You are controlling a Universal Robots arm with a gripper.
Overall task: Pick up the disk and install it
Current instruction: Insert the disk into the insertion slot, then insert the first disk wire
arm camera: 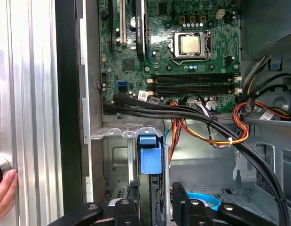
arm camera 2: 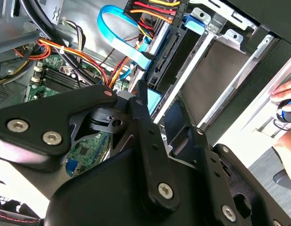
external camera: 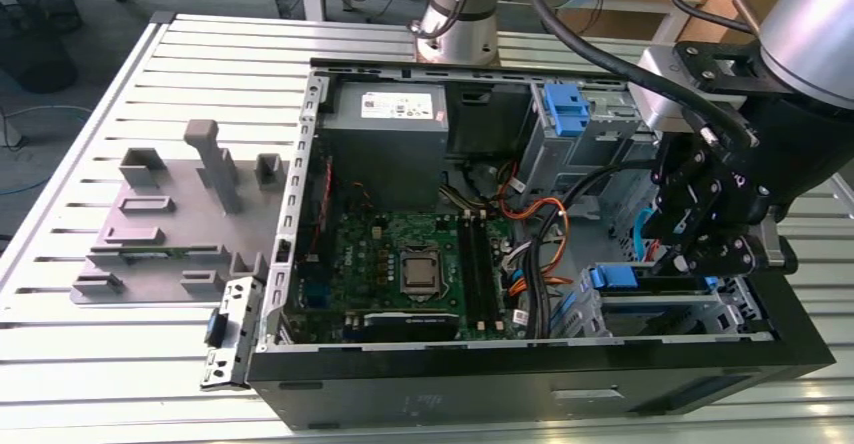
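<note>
1. A black, open-sided computer case (external camera: pixel 534 384) lies flat on the slatted aluminium counter (external camera: pixel 80 334). I judge it lies this way so that the arm can reach in from above.
2. The black linkage end effector (external camera: pixel 710 256) is down inside the case, at the silver metal drive cage (external camera: pixel 667 314) on the exterior view's right.
3. The disk (arm camera: pixel 151 160), a flat silver drive in blue plastic caddy rails, stands on edge in that cage. Its blue tab faces the green motherboard (arm camera: pixel 183 61). Being on edge lines it up with the cage's narrow slot, and it looks largely seated.
4. In the first wrist view the end effector sits directly over the disk's edge. I cannot tell whether it is clamped on the disk or loose around it.
5. The case also holds a grey power supply box (external camera: pixel 387 109). Just beside that, a bare blue plastic bracket (external camera: pixel 567 114) sits in another metal bay.
6. Orange, red and yellow wires (arm camera: pixel 211 132) and a light blue flat cable (arm camera 2: pixel 121 37) run close by the cage.
7. A person's hand (arm camera: pixel 4 195) is at the counter's edge, apart from the case, holding a round black-and-blue device.
8. A grey fixture plate with upright blocks (external camera: pixel 160 224) lies well apart from the cage, on the exterior view's left.
</note>
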